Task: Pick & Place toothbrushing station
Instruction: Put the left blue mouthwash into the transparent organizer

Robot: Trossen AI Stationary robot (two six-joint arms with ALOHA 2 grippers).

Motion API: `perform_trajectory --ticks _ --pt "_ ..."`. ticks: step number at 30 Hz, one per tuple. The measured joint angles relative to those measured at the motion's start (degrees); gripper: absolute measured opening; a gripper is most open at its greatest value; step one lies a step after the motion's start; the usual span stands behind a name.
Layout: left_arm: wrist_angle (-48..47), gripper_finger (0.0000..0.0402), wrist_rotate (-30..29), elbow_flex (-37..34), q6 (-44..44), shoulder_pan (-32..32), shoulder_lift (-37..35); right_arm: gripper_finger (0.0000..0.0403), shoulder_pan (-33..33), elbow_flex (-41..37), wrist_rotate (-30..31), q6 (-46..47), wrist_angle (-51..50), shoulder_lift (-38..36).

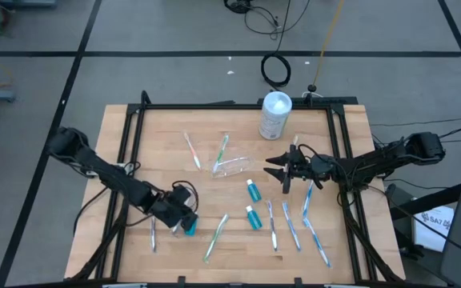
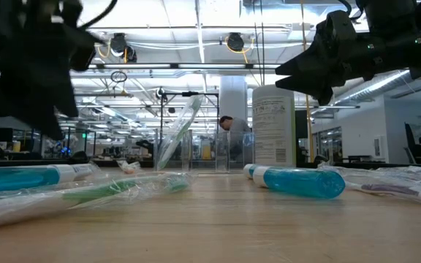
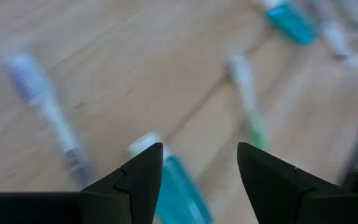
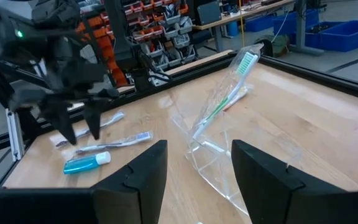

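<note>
Toothbrushes in clear wrappers are lying scattered over the wooden tabletop (image 1: pixel 142 128): a green-handled toothbrush (image 1: pixel 222 149) is leaning on a clear plastic stand (image 1: pixel 230 166) near the middle, a red-handled one (image 1: pixel 192 150) is lying beside it toward the left edge, several blue brushes (image 1: pixel 293 226) are spreading toward the right front corner, and another green brush (image 1: pixel 215 237) is lying near the front edge. Two teal toothpaste tubes (image 1: pixel 253 190) are resting between the middle and the front edge. A white canister (image 1: pixel 275 115) is standing upright at the back edge.

The left gripper (image 1: pixel 184 220) is hovering near the front left part, its fingers (image 3: pixel 135 180) standing wide apart over a third teal tube (image 3: pixel 182 193), without gripping it. Its wrist picture is smeared, so whether a finger is touching the tube cannot be told, and the tube's lower end is cut off. The right gripper (image 1: pixel 281 170) is hanging above the middle right, fingers (image 4: pixel 138 174) parted and holding nothing, facing the stand. From table height the stand is showing only faintly.
</note>
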Motion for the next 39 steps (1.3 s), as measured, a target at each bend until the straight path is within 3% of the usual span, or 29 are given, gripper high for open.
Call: perform_trajectory --ticks 12,39 --pt "0.2 0.0214 0.7 0.0 -6.1 0.2 6.0 0.0171 0.0 0.0 0.0 0.0 0.5 0.0" --pt "0.4 0.0214 6.0 0.1 -6.2 3.6 10.7 0.0171 0.0 0.0 0.0 0.0 0.5 0.0"
